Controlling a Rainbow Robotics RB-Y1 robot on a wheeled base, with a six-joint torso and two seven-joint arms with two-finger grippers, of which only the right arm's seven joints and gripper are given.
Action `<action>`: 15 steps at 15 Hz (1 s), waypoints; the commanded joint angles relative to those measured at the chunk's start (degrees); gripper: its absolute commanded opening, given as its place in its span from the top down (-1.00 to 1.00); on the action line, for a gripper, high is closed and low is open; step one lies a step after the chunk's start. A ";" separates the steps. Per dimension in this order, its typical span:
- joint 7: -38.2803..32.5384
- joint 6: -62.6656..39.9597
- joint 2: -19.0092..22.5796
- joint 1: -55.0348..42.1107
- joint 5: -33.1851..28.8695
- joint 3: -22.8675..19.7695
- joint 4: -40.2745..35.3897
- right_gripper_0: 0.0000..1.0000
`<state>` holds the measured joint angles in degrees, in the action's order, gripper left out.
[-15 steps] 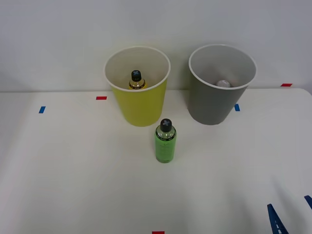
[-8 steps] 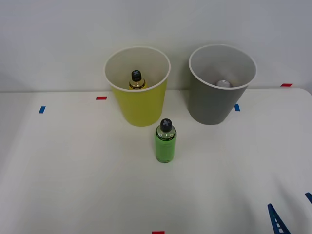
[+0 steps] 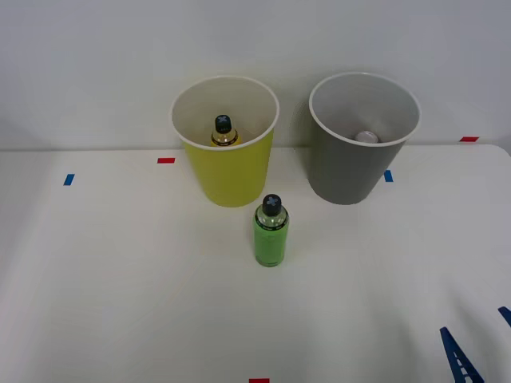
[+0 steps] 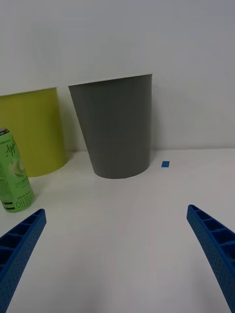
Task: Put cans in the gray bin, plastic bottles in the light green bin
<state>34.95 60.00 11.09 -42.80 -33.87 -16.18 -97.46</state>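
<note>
The green bottle [image 3: 271,234] stands upright on the white table [image 3: 120,279], just in front of the light green bin [image 3: 227,171]; the wrist view shows dark lettering on its label beside a picture of a green apple, the top word beginning "App", the rest not readable. Its cap is black. Inside the light green bin, which is white within, the amber bottle [image 3: 223,132] stands upright with its black cap up. The gray bin [image 3: 355,163] sits beside it toward the table's far right, the two bins near each other but apart, and the silver top of the can [image 3: 366,137] shows low inside. Both bins stand at the table's far edge against a plain white wall. Small blue and red tape marks dot the table. The right tool [image 4: 117,254] hangs released near the table's near right corner, its blue ribbed fingers [image 4: 215,244] wide apart, grasping nothing.
</note>
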 commanded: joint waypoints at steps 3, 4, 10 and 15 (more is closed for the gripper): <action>0.03 -0.06 0.16 0.17 0.12 0.88 0.08 -1.00; -0.05 -0.76 0.43 0.17 0.64 1.76 0.08 -1.00; 2.85 -5.51 5.26 -0.36 8.12 6.95 -0.01 -1.00; 5.04 -5.60 4.47 -1.76 9.43 7.74 0.08 -1.00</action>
<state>39.56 54.49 15.61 -44.26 -24.59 -8.56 -97.39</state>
